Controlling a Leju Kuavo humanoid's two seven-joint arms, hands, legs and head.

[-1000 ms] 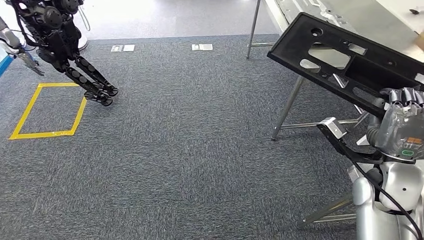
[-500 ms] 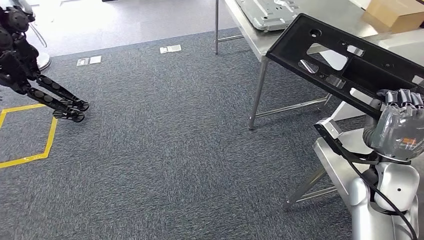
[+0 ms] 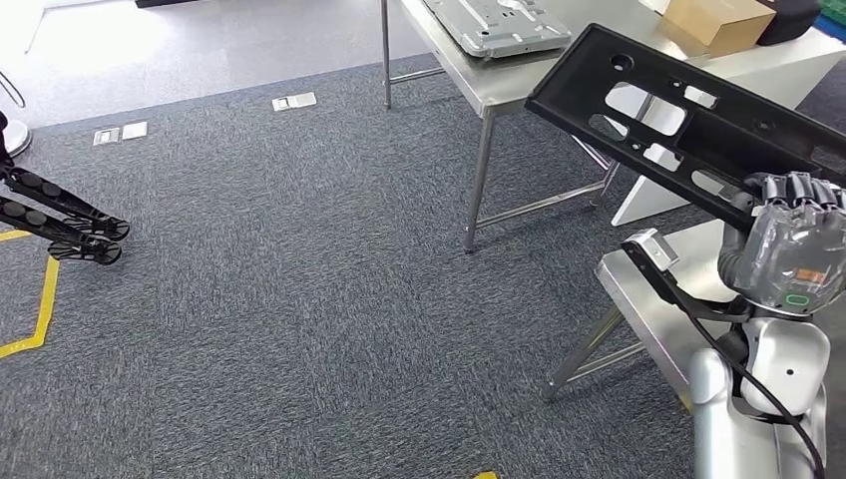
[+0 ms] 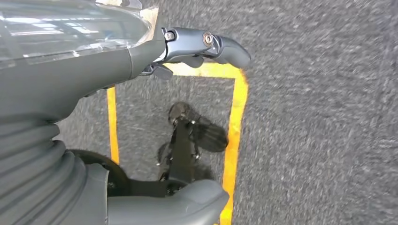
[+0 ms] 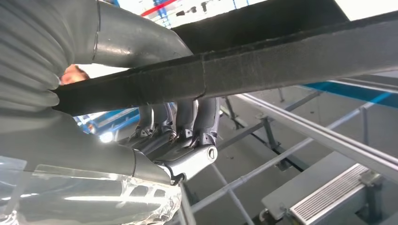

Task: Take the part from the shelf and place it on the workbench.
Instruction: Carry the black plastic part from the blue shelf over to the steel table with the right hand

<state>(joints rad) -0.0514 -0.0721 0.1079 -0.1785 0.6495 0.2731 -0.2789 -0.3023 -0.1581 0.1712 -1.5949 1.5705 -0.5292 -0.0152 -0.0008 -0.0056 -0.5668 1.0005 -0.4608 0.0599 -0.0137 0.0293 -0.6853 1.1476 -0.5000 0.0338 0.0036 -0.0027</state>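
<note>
The right hand [image 3: 793, 235] at 4 o'clock in the head view grips the near edge of the part [image 3: 688, 125], a long black panel with cut-outs, carried tilted in the air with its far end toward 1 o'clock. In the right wrist view the fingers [image 5: 187, 119] curl under the panel's edge [image 5: 234, 70] with the thumb over the top, a firm wrap rather than a pinch. The left hand [image 4: 141, 61] hangs low over the carpet [image 3: 299, 299], holding nothing, fingers [image 4: 206, 44] loosely bent and apart.

The part is off the shelf and not yet down; its far end overlaps the steel bench [image 3: 519, 75] at 12 to 1 o'clock, but whether it is over the top or short of it cannot be told. By the look of it, the step in hand is the carry to the bench. To do it well: keep the grip closed, since one hand bears a long lever; level the panel before lowering; bring it in over bare steel, clear of the grey tray [image 3: 494, 25] and the box [image 3: 718, 20]; let go only once the panel rests flat.

Count: one black part, two benches, one grey tray, one cardboard box, one dark bag [image 3: 793, 15] at the bench's far end, two floor plates [image 3: 120, 132] at 10 o'clock and one [image 3: 294, 101] at 11, one strip of yellow tape [image 3: 30, 299] at 9 o'clock.
</note>
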